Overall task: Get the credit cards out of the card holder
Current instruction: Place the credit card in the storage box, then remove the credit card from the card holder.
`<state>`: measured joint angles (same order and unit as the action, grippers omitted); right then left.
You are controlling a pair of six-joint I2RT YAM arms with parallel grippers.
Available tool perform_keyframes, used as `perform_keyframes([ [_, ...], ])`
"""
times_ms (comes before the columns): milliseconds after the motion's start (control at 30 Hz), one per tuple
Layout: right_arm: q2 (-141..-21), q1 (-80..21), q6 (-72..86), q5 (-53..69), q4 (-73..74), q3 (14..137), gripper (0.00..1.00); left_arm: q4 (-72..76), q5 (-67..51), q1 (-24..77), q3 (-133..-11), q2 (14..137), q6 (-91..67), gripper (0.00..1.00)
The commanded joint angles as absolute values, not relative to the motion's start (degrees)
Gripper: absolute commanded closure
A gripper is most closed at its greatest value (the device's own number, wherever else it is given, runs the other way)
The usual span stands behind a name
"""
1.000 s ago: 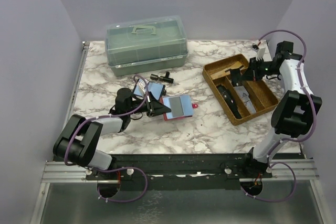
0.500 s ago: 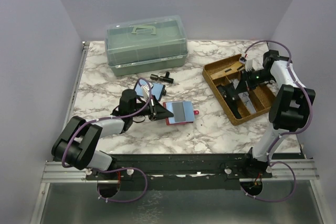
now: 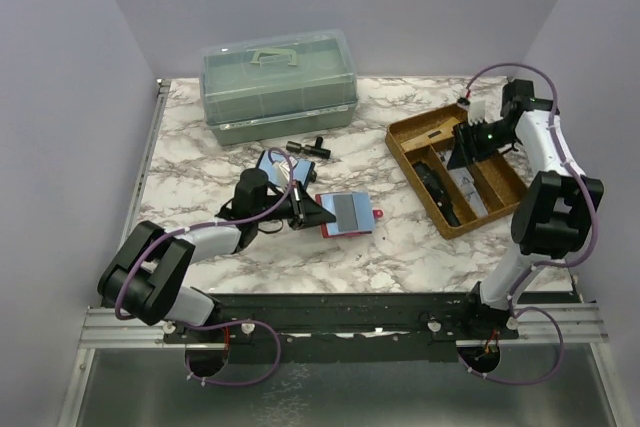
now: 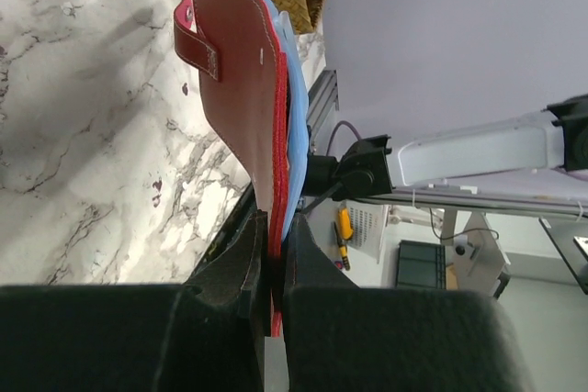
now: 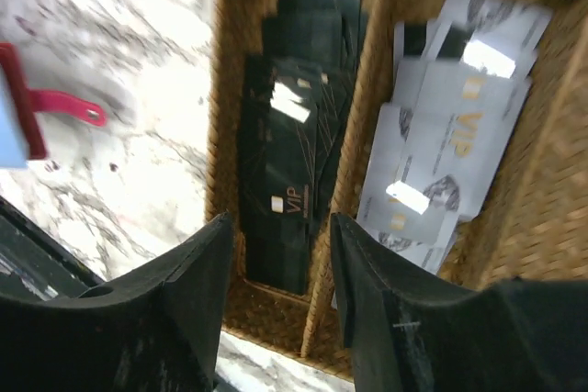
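From my station I see the left arm reaching low from its base at the near edge, with the elbow bent out to the left and the forearm lying almost flat towards the middle of the tabletop. The left gripper [image 3: 303,209] has its wrist rolled on its side, and its fingers [image 4: 246,259] are pressed together on the red rim of the card holder [image 3: 345,214]. The holder is open near the middle of the tabletop with a grey card [image 3: 348,209] on its upper face and its closing tab [image 3: 377,213] pointing to the right edge. I cannot tell whether it rests on the marble or is lifted a little. Behind the left wrist lies a blue folding case [image 3: 271,162], then a small black part [image 3: 309,148], and a green toolbox [image 3: 278,85] stands at the far edge. By the right edge sits a wicker tray [image 3: 410,132]. The right arm rises steeply from its base, folds at a high elbow, goes towards the far right corner and bends back to the left. The right gripper [image 5: 276,236] hangs over the tray with its fingers [image 5: 197,268] apart and nothing between them. Under it dark cards [image 5: 294,162] fill one compartment, and pale credit cards [image 5: 441,135] lie overlapping in the neighbouring one.
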<state>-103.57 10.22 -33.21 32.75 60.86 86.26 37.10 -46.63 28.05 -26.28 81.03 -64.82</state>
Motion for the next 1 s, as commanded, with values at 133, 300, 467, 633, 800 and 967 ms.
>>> perform_keyframes([
  [133, -95.58, -3.21, -30.3, 62.82, 57.79, 83.18, 0.46, 29.36, -37.65, 30.47, -30.61, 79.22, -63.22, 1.0],
  [300, -92.2, -18.97, -15.99, 64.57, 40.81, 74.58, 0.34, 22.85, -32.19, 32.65, -34.52, 79.32, -62.71, 1.0],
  [467, -97.19, -22.15, -8.24, 54.91, 38.18, 76.62, 0.3, 15.88, -26.99, 34.24, -38.0, 78.47, -61.96, 1.0],
  [633, -98.7, -22.71, -4.74, 53.88, 35.35, 74.45, 0.25, 8.64, -22.54, 34.99, -40.84, 76.81, -62.2, 1.0],
  [800, -98.48, -25.08, -6.2, 51.34, 35.02, 73.48, 0.2, 1.32, -19.79, 35.49, -44.45, 76.22, -63.73, 1.0],
  [967, -99.06, -29.06, -6.87, 45.44, 35.05, 74.54, 0.13, 0.09, -20.17, 35.6, -46.7, 77.51, -65.18, 1.0],
])
